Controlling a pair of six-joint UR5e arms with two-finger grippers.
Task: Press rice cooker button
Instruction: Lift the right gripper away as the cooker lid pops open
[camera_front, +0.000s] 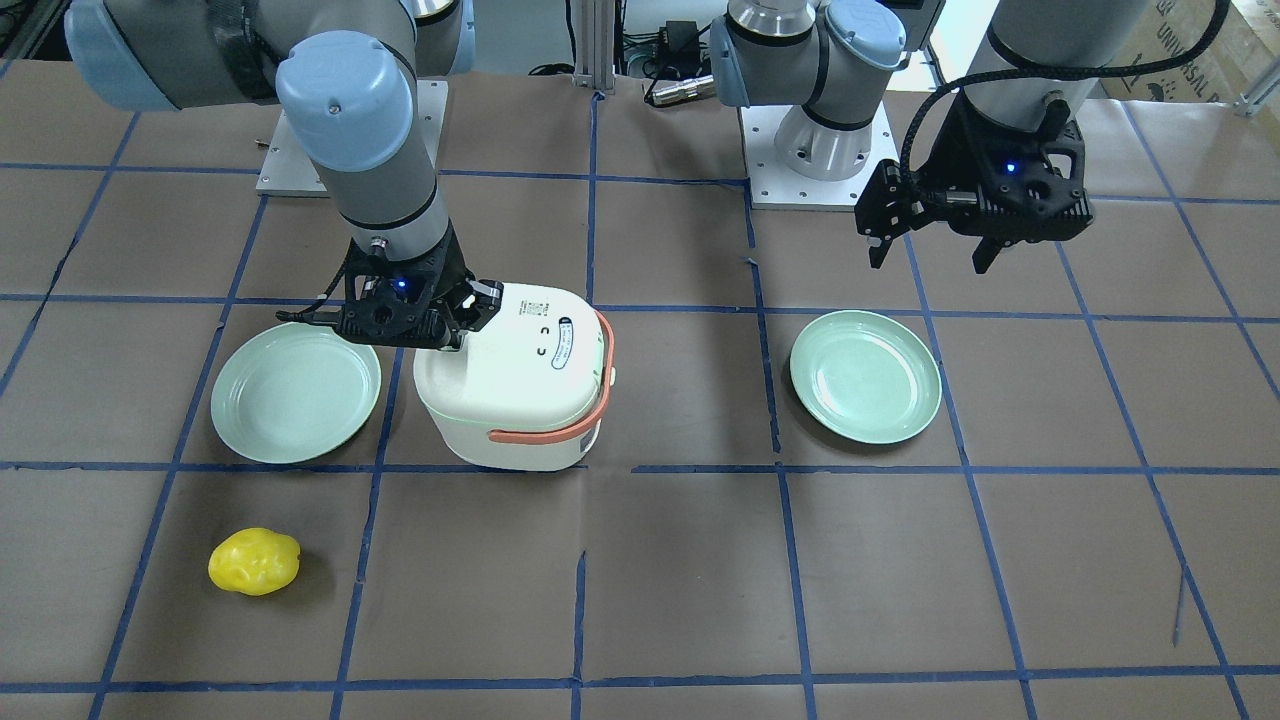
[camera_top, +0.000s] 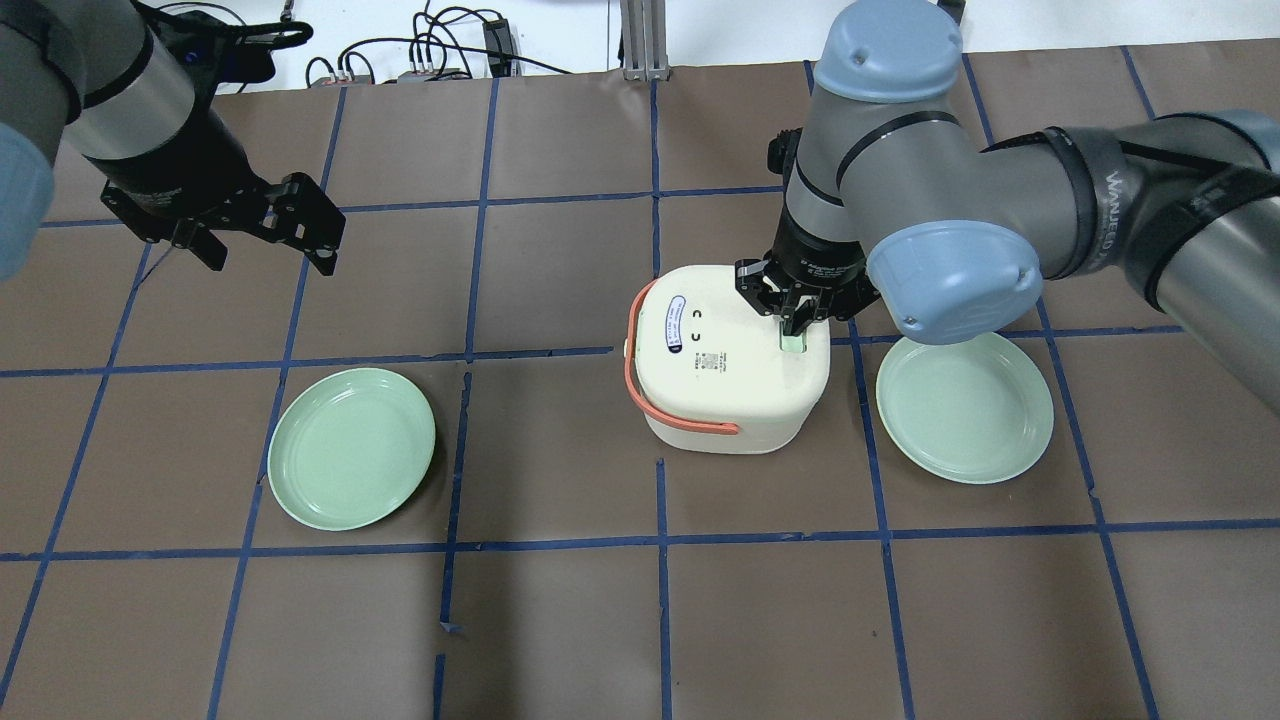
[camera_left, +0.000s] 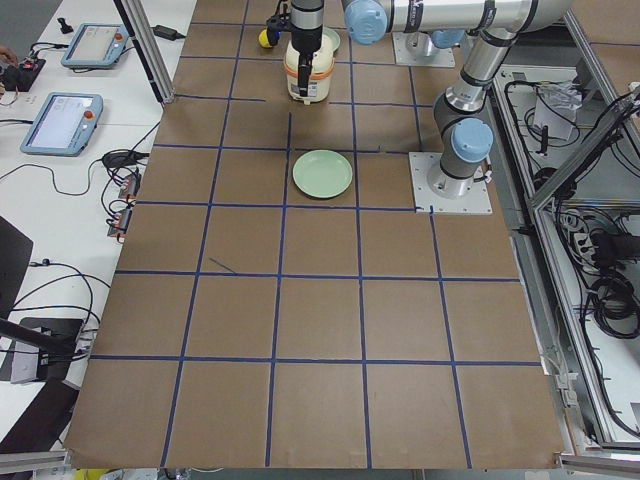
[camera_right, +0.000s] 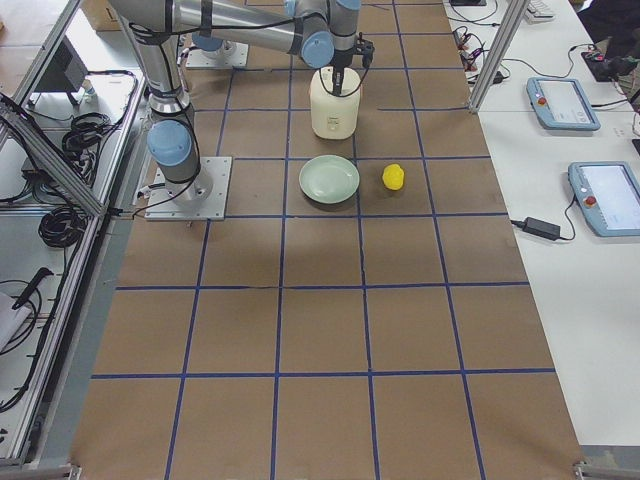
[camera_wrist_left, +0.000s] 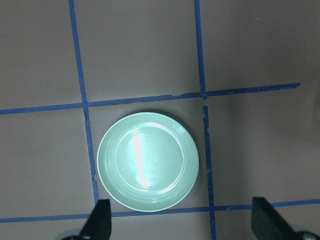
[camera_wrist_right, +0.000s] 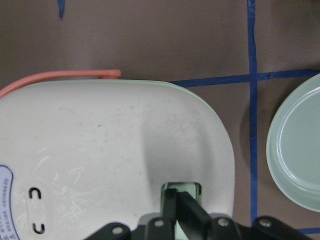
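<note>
The white rice cooker (camera_top: 720, 375) with an orange handle stands mid-table; it also shows in the front view (camera_front: 510, 390) and the right wrist view (camera_wrist_right: 100, 150). Its small pale green button (camera_top: 794, 344) sits in a recess at the lid's edge, partly covered by the fingers in the right wrist view (camera_wrist_right: 190, 190). My right gripper (camera_top: 795, 325) is shut, pointing down, with its joined tips (camera_wrist_right: 172, 200) on the button. My left gripper (camera_top: 270, 258) is open and empty, held high over the table's left side, far from the cooker.
One pale green plate (camera_top: 352, 447) lies left of the cooker, below my left gripper (camera_wrist_left: 182, 225). Another plate (camera_top: 965, 405) lies close to the cooker's right. A yellow lumpy object (camera_front: 254, 561) lies near the operators' edge.
</note>
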